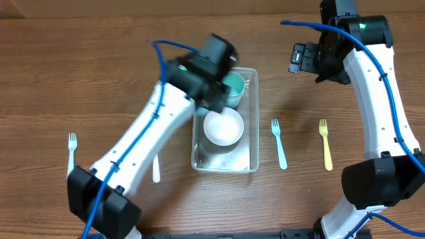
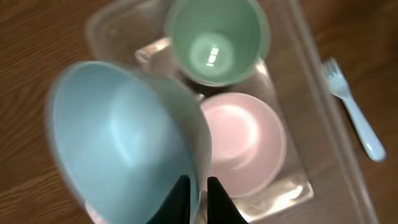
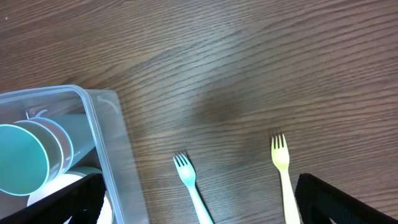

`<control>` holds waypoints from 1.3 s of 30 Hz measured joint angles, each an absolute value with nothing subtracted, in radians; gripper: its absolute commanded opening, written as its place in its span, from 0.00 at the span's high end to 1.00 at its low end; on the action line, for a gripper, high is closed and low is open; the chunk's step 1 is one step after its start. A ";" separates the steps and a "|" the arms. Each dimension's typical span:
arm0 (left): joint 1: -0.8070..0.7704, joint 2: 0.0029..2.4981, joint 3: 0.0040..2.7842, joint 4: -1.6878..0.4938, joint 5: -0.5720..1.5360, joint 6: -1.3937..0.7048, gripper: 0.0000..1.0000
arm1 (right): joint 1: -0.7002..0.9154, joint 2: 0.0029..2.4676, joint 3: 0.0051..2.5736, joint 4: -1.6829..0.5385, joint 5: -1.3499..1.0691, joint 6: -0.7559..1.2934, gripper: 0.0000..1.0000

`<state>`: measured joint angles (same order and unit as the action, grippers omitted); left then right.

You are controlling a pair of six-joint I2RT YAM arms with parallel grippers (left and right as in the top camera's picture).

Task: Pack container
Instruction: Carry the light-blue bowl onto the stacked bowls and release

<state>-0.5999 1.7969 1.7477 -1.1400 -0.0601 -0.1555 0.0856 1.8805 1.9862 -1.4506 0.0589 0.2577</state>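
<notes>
left hand (image 2: 198,186) pinches blue bowl (image 2: 118,137) rim over container (image 1: 226,162) | right hand (image 1: 295,58) splayed wide

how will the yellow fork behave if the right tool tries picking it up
Probably very light: the yellow fork looks like thin plastic. It lies flat on the wooden table, so it may skid or pivot rather than lift. Its narrow handle likely stays stiff.

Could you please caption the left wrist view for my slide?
Left hand grips a light-blue bowl over the container holding a green cup.
</notes>
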 measured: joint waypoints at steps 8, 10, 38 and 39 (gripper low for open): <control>-0.773 1.797 1.748 -1.147 -0.064 -0.161 0.96 | 0.086 1.880 1.986 -1.451 0.059 0.258 0.00; -0.782 1.803 1.748 -1.148 -0.075 -0.162 0.95 | 0.086 1.880 1.986 -1.451 0.059 0.258 0.00; -0.143 1.509 1.756 -1.354 -0.334 -0.481 0.00 | 0.086 1.880 1.986 -1.451 0.059 0.258 0.00; -0.142 1.509 1.756 -1.354 -0.334 -0.480 0.00 | 0.086 1.880 1.986 -1.451 0.059 0.258 0.00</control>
<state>-0.1417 1.5093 1.7561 -1.3544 -0.3340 -0.4805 0.0856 1.8805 1.9862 -1.4509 0.0589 0.2581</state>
